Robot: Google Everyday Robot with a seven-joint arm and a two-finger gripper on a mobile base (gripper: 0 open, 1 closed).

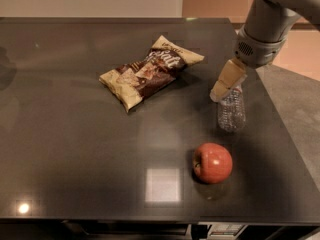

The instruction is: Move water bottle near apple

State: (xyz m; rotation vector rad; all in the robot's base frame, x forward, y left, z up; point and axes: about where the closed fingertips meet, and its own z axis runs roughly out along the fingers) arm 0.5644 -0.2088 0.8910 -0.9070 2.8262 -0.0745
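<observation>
Dark, glossy worktop (75, 149), camera view. Just under the end effector (226, 81) lies the water bottle (231, 111), clear and ribbed, its upper end hidden by the tool. Below the end effector sits the apple (213, 162), red-orange and shiny, near the bottle but apart from it. To its left is a snack bag (150, 71), contents unseen. Whether the end effector is apart or together cannot be told.

water bottle (231, 113): small, clear ribbed plastic, lying on its side at the right of the dark tabletop (75, 149), long axis pointing away from the camera, far end hidden by gripper (226, 82), which sits over that end; apple (213, 162): round, red-orange, shiny, dimple facing left, in front of the bottle, near it, not touching
</observation>
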